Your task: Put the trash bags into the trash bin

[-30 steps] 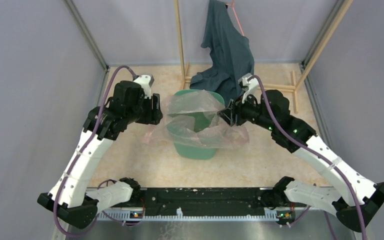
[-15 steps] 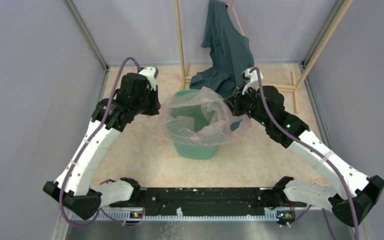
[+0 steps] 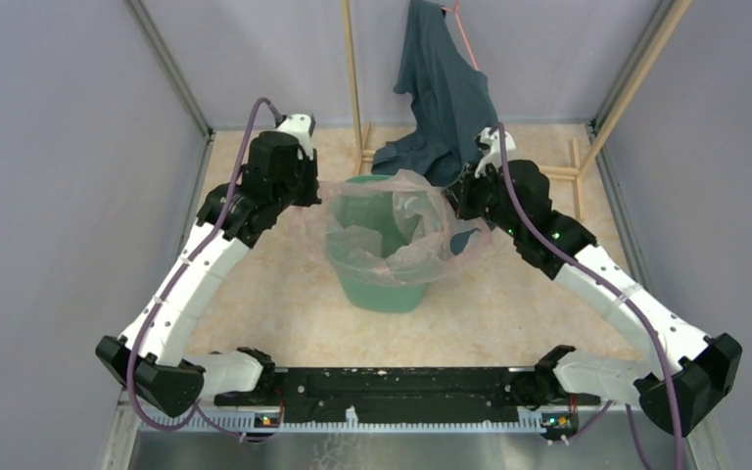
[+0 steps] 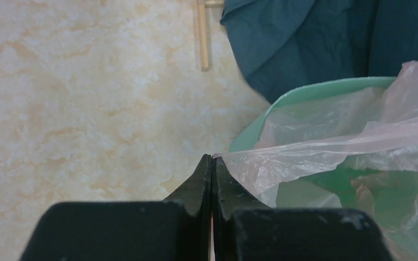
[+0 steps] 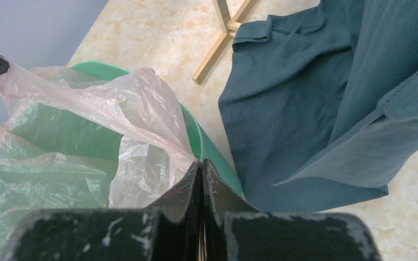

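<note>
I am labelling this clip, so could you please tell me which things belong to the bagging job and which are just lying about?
Job in hand: pink trash bag, green trash bin, left gripper and right gripper, each shut on the bag's edge.
Lying about: dark teal garment, wooden rack beside it.

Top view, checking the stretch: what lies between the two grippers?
The trash bag, stretched over the trash bin from left gripper to right gripper; top view.
</note>
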`<state>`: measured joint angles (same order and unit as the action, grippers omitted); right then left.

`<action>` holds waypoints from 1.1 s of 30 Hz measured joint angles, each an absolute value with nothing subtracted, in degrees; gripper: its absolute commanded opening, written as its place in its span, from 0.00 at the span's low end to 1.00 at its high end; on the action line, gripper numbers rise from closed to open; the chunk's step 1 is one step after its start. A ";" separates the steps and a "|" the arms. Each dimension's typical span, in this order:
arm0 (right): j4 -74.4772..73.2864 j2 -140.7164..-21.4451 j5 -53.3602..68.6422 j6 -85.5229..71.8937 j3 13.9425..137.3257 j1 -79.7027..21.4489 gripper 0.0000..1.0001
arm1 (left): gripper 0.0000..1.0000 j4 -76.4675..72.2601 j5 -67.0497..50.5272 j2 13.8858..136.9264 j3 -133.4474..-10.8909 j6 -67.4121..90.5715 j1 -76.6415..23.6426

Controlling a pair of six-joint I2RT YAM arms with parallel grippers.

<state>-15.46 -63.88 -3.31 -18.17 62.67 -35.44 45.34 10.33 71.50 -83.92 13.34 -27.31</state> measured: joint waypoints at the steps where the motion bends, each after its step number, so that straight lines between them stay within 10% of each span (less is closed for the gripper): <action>1: -15.38 -63.90 -3.27 -18.17 62.67 -35.35 0.00 | 0.00 44.16 10.66 71.50 -83.61 13.26 -27.33; 26: -8.88 -69.91 7.42 -19.33 55.53 -29.06 0.00 | 0.00 26.20 14.31 77.36 -69.63 21.30 -25.08; 33: -9.74 -69.89 7.42 -19.27 54.26 -29.06 0.17 | 0.00 26.39 13.32 71.29 -64.27 23.97 -24.27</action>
